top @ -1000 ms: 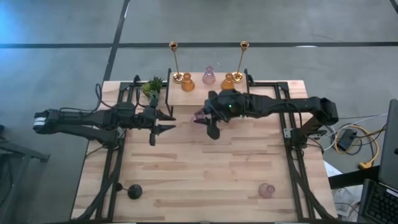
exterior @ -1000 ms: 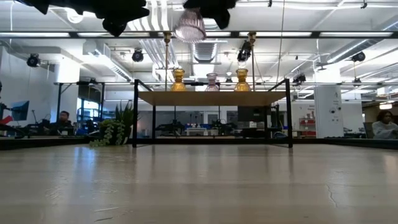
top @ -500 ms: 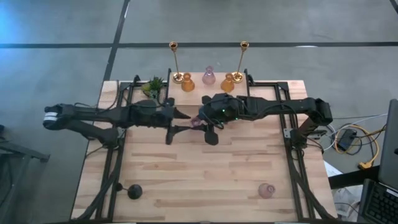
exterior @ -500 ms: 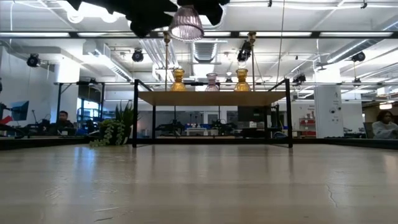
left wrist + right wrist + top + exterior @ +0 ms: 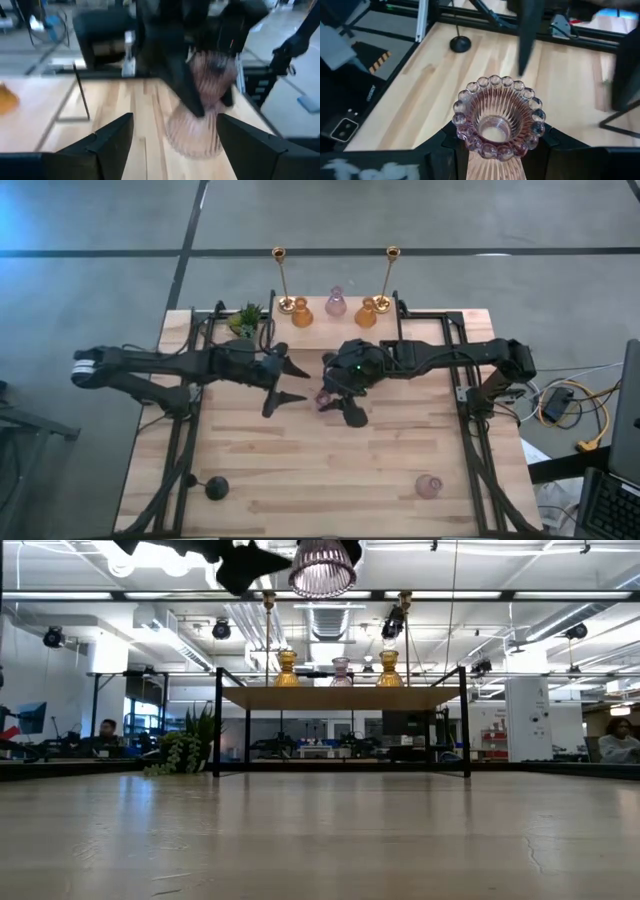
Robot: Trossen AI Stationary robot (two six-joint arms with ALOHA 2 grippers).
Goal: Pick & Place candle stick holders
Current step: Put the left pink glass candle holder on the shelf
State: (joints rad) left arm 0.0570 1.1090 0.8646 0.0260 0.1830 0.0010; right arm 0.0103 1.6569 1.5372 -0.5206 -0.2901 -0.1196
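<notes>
High view: right gripper [image 5: 336,397] sits over mid-table, clamped on a pink glass holder [image 5: 325,396] carried clear of the wood. Left gripper [image 5: 290,384] is just beside it, fingers spread wide and pointing at the holder, nothing between them.

Right wrist view: holder [image 5: 496,120] is seated between the right arm's own fingers, beaded rim toward the camera, ribbed body pinched on both sides. Left wrist view: same holder [image 5: 202,107] lies ahead of the open left fingers, partly covered by a dark finger of the right gripper; blurred.

Low view: holder [image 5: 323,567] hangs high above the table, the shelf [image 5: 340,697] far behind.

Already on the shelf: two brass sticks [image 5: 281,278] [image 5: 389,277], two amber glass holders [image 5: 302,314] [image 5: 366,312], one pink holder [image 5: 335,303]. On the table: black stemmed holder [image 5: 215,487], another pink holder [image 5: 429,485]. Potted plant [image 5: 245,319] is no part of the task.

Judgement: looks like a handover. To do it well, left fingers should close on ribbed body below the rim, clear of the right fingers; the right should release only once the left grip is firm. Glass is likely slippery; keep it level
</notes>
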